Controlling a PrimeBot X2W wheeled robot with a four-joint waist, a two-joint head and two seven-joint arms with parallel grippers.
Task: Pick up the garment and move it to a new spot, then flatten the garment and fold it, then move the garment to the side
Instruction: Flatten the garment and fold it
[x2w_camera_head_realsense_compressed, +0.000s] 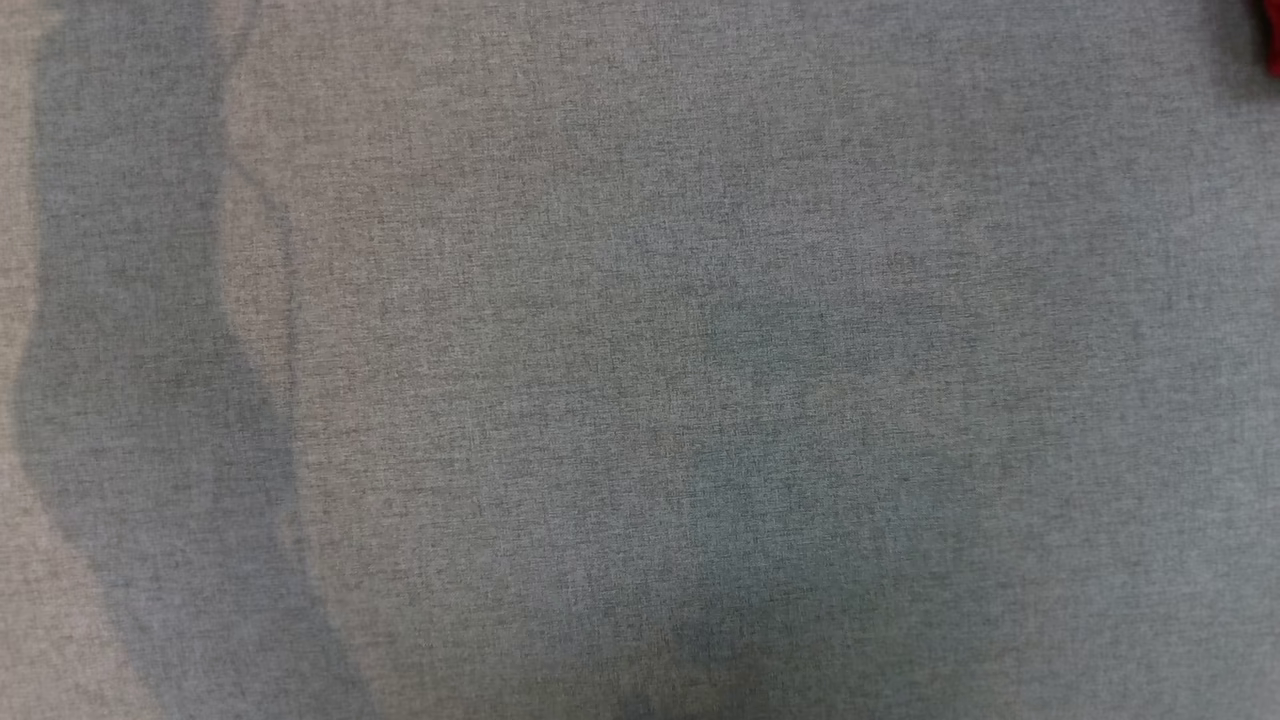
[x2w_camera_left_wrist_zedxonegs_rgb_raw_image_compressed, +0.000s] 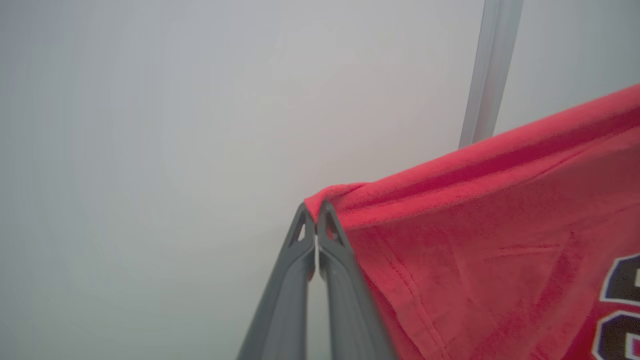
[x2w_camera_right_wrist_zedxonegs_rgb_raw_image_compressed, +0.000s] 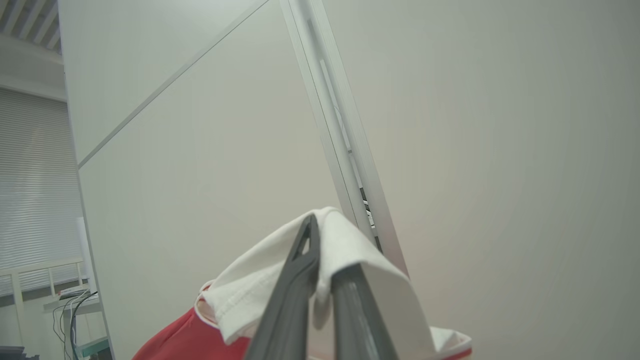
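Pinching a red edge of the garment (x2w_camera_left_wrist_zedxonegs_rgb_raw_image_compressed: 475, 240) at mid-frame, the left gripper (x2w_camera_left_wrist_zedxonegs_rgb_raw_image_compressed: 316, 212) presses its fingers together on cloth that spreads to the lower right. The right gripper (x2w_camera_right_wrist_zedxonegs_rgb_raw_image_compressed: 322, 250) nips a white part at bottom centre. A red sliver (x2w_camera_head_realsense_compressed: 1273, 40) shows at the upper right corner of the grey woven surface (x2w_camera_head_realsense_compressed: 640, 360).

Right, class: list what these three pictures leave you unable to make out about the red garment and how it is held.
- Head view: the garment is cut to a red sliver by the top right corner; its overall shape is unknown.
- Left wrist view: the dark print runs off the right edge, unreadable.
- Right wrist view: white fabric drapes over the right gripper, hiding one fingertip.
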